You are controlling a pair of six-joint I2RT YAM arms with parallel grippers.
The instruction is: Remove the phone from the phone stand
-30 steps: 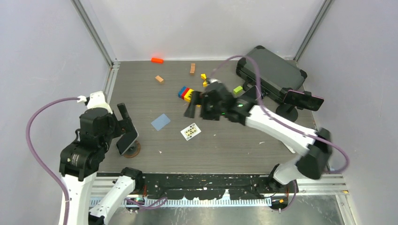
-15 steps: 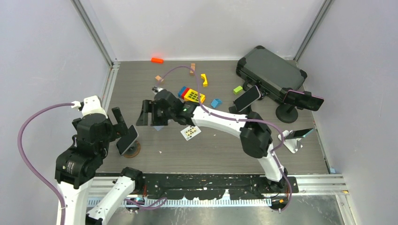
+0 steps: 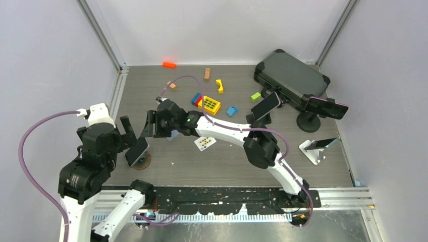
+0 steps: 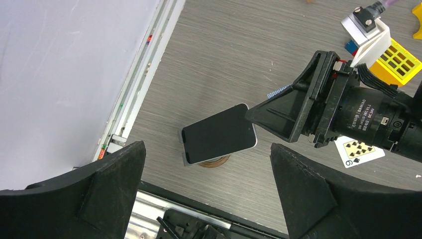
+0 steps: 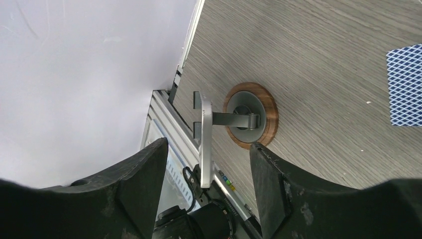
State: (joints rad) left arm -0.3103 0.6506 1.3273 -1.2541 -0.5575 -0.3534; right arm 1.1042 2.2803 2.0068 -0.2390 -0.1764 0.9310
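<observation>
Two robot arms close in on one phone at the front-left corner of a grey wood-grain tabletop (image 3: 237,164). The black-screened smartphone with a silver rim (image 4: 219,133) sits tilted, short side level, on its metal phone stand with a round wooden base (image 5: 250,115), near the aluminium edge rail (image 4: 142,89).

The left gripper (image 4: 207,149) hangs above it, jaws spread wide and grasping nothing. The right gripper (image 5: 209,147), reached across the table, is likewise released and empty. One of its fingertips (image 4: 263,112) lies at the phone's upper right corner; whether it touches cannot be told.

There are four phones on four stands in all. The other three stand well apart on the right: a slanted dark phone (image 3: 266,105), a phone on a black round-footed stand (image 3: 327,107) and a phone on a white stand (image 3: 323,143), all near one black hard case (image 3: 290,75).

There are two playing cards: a blue-backed card (image 3: 173,135) and a face-up spade card (image 3: 204,142). Toy pieces are scattered at the back:
- an orange-red block (image 3: 169,64)
- a brown block (image 3: 207,73)
- a tan block (image 3: 171,84)
- a yellow hooked piece (image 3: 219,85)
- a yellow grid block (image 3: 209,104)
- a light-blue block (image 3: 231,110)
- a green block (image 3: 256,96)

From the left wrist, the phone covers all of the stand but a sliver of its base. From the right wrist, the phone is seen edge-on, its screen hidden. The blue-backed card is half covered by the right arm from above and cut off at the right wrist view's edge.
</observation>
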